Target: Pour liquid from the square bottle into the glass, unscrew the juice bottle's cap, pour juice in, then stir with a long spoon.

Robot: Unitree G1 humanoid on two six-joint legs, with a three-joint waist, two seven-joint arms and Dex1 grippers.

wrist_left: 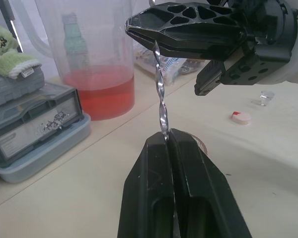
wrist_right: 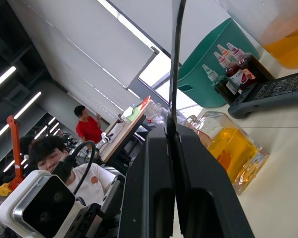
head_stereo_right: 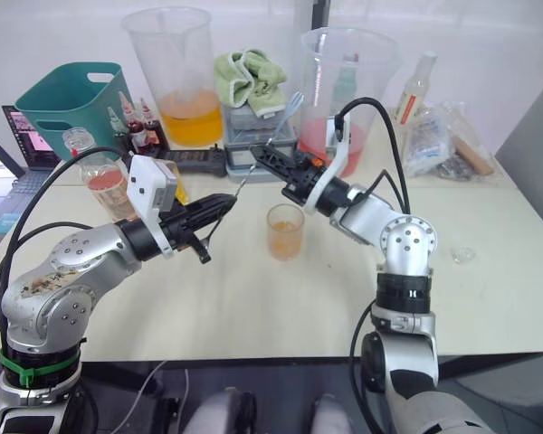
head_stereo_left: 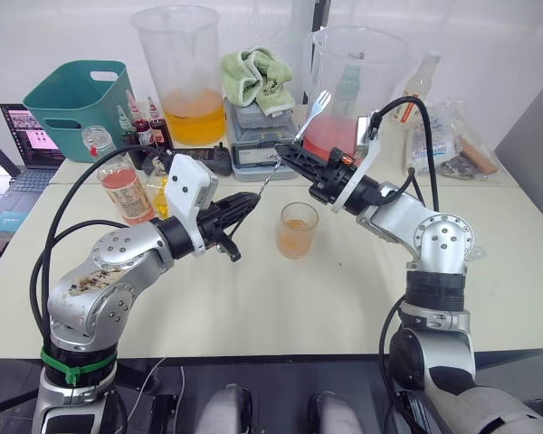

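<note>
A: The long spoon (head_stereo_left: pixel 290 145) is thin and silver, with a twisty stem — it slants up over the table (head_stereo_left: pixel 253 298). Its wide end sticks up by the pitchers at the back.

B: Who has it?

A: Both. The right gripper (head_stereo_left: pixel 282 152) is pinched tight on the upper stem. The left gripper (head_stereo_left: pixel 253 201) is squeezed shut on the low end.

B: Where is the glass?

A: The glass (head_stereo_left: pixel 297 230) stands in the middle of the table, just below the spoon. It has a little orange drink at the bottom.

B: And the bottles?

A: The juice bottle (head_stereo_left: pixel 125 192) is at nine o'clock from the glass, with pinkish-red juice inside. The square bottle (wrist_right: pixel 228 148) sits by it, holding yellow stuff.

B: What is at the back?

A: At eleven o'clock stands a big pitcher (head_stereo_left: pixel 183 72) with orange liquid. At one o'clock stands another pitcher (head_stereo_left: pixel 353 86) with red liquid. Between them a green cloth (head_stereo_left: pixel 255 77) lies on a grey box (head_stereo_left: pixel 258 136). A teal bin (head_stereo_left: pixel 77 104) sits at ten o'clock, with small red dropper bottles (head_stereo_left: pixel 145 122) beside it.
</note>
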